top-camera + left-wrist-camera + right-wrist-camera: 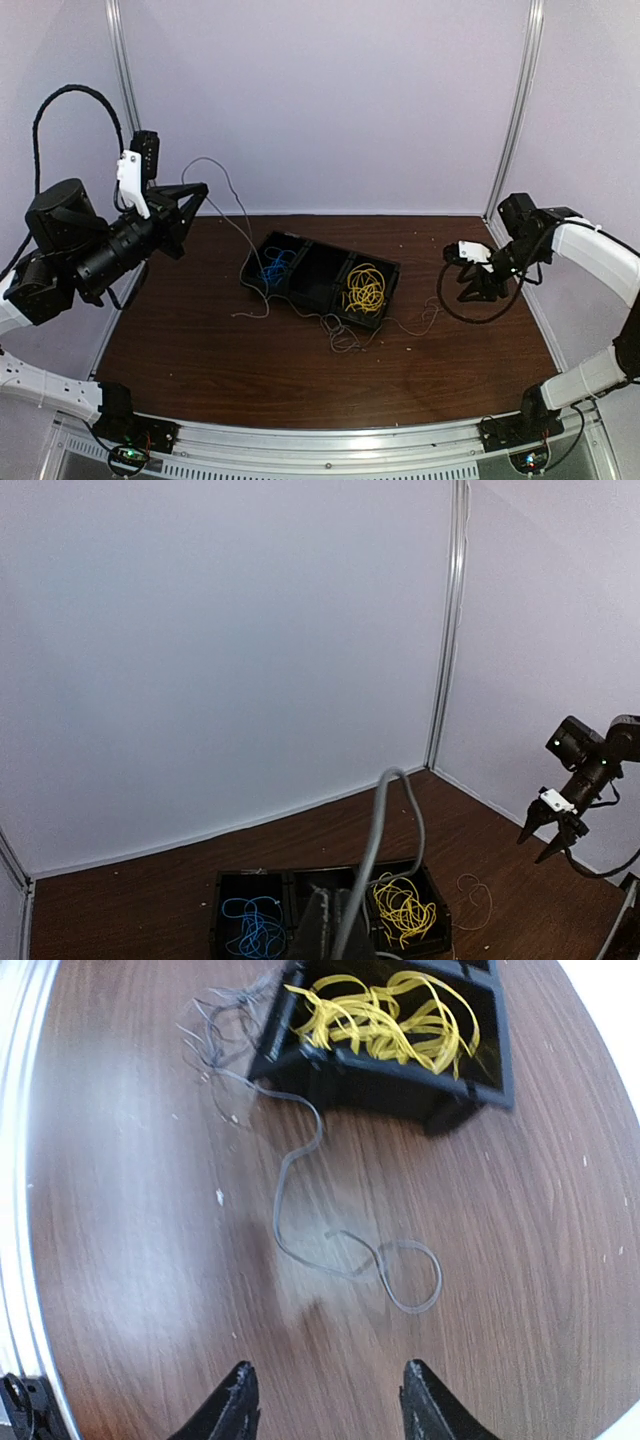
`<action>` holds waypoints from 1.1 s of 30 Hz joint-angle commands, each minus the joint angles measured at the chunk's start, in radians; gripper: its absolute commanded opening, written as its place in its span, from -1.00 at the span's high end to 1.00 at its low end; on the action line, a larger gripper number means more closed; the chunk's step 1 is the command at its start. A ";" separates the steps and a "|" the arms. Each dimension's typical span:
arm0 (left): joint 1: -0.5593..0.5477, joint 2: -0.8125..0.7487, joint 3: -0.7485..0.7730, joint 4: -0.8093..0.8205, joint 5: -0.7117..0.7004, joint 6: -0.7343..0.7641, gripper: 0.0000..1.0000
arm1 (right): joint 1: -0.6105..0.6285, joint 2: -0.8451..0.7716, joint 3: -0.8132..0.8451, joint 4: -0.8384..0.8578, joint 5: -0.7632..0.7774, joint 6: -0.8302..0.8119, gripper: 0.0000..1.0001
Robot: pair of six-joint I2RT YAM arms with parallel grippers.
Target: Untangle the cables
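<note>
The left end effector [197,188], at upper left, is clamped on the thin grey cable [372,845], which droops to a wispy snarl beside the black tray [318,272]; the right end effector [328,1368] hangs open above its looped tail on the wood-grain worktop [520,1260]. Best drawn away slowly, sparing the springy yellow cables [365,290] and blue cables [275,268].

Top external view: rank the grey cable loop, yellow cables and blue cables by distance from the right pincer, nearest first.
1. Grey cable loop, lying between the tray and the right pincer.
2. Yellow cables, in the tray's right compartment.
3. Blue cables, in the tray's left compartment, farthest.
</note>
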 commanded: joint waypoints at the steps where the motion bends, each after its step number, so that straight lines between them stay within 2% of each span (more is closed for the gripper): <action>1: 0.001 -0.025 -0.009 0.050 -0.012 -0.039 1.00 | 0.216 -0.058 -0.029 0.078 -0.024 0.159 0.05; 5: 0.001 -0.024 -0.010 0.049 -0.009 -0.041 1.00 | 0.390 -0.005 -0.045 0.250 0.013 0.231 0.16; 11: 0.001 -0.052 -0.010 0.038 -0.018 -0.048 1.00 | 0.549 0.207 0.027 0.273 0.084 0.184 0.39; 21: 0.001 -0.102 -0.013 0.014 -0.038 -0.065 1.00 | 0.680 0.366 0.081 0.342 0.265 0.116 0.19; 33: 0.001 -0.109 -0.007 0.010 -0.038 -0.061 1.00 | 0.738 0.510 0.148 0.322 0.401 0.069 0.12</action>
